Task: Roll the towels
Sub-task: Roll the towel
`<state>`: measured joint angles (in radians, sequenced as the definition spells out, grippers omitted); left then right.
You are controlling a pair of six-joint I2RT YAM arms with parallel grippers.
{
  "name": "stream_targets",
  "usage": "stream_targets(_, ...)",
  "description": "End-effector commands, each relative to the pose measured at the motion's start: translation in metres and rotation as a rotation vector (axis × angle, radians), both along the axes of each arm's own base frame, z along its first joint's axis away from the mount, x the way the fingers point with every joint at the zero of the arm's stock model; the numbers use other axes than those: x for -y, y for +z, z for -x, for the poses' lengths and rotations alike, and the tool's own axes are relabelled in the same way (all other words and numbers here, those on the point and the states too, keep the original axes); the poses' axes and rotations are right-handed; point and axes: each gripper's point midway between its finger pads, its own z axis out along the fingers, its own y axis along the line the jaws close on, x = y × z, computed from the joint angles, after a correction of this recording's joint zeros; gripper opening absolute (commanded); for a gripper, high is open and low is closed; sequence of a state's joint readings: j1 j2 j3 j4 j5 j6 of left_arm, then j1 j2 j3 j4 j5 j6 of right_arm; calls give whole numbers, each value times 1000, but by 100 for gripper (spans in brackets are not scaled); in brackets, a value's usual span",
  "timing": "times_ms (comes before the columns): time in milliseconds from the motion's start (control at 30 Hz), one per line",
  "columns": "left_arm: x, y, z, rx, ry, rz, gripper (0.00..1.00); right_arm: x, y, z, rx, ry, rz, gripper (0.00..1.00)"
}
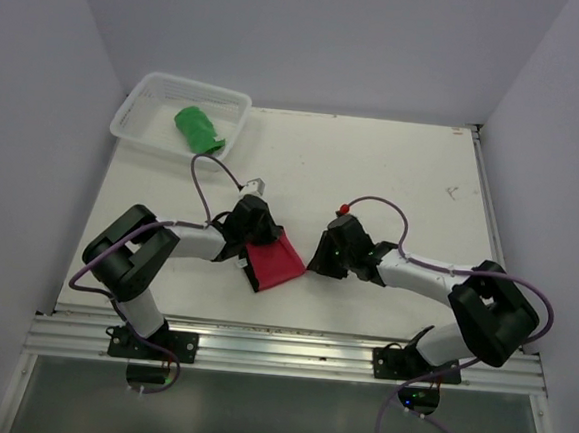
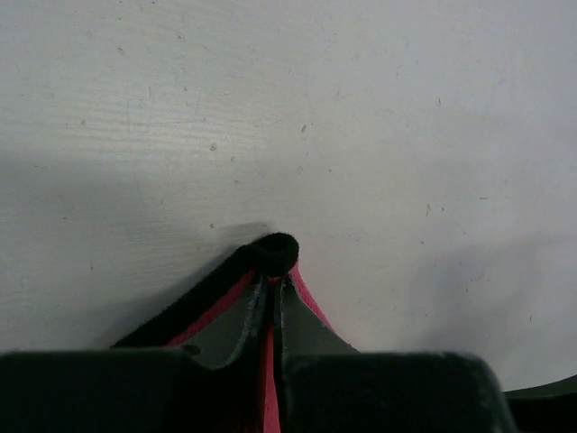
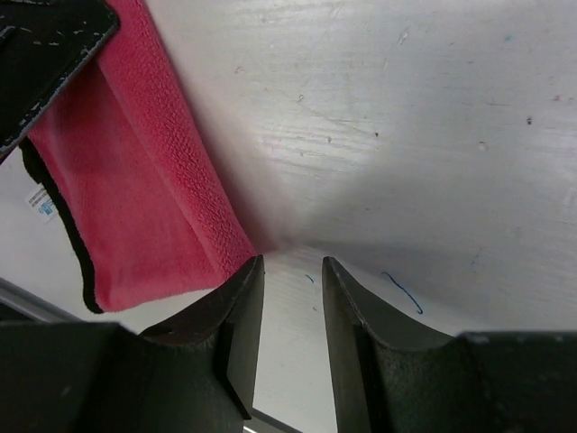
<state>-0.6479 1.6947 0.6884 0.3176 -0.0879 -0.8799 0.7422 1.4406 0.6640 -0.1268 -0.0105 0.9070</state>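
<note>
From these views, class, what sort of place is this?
Probably a robot lab test cell: left arm and right arm bolted to a metal rail, a white table boxed in by plain walls.

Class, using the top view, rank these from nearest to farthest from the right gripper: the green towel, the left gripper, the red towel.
1. red towel, just left of the right gripper.
2. left gripper, pinching that towel's back end.
3. green towel, in the basket at back left.

Bright green towel (image 1: 198, 129) bundled in white basket (image 1: 142, 115); red towel (image 1: 273, 260), dark-edged, partly folded.
</note>
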Motion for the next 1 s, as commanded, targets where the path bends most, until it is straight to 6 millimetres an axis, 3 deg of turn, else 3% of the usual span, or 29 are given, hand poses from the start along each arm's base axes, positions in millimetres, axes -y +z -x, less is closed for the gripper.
stream_targets(0,-34,-34,18,-89,50,-126,0,-24,7,-3,-16,13,-118,36)
stream_targets(267,-35,-33,17,-83,58,-130,0,-32,18,-10,16,20,-162,38)
stream_targets(667,-40,-35,20,-79,98,-158,0,-40,5,-3,-25,54,-179,36)
stream_targets(967,-43,-37,24,-71,141,-174,0,-53,11,-2,-25,79,-199,36)
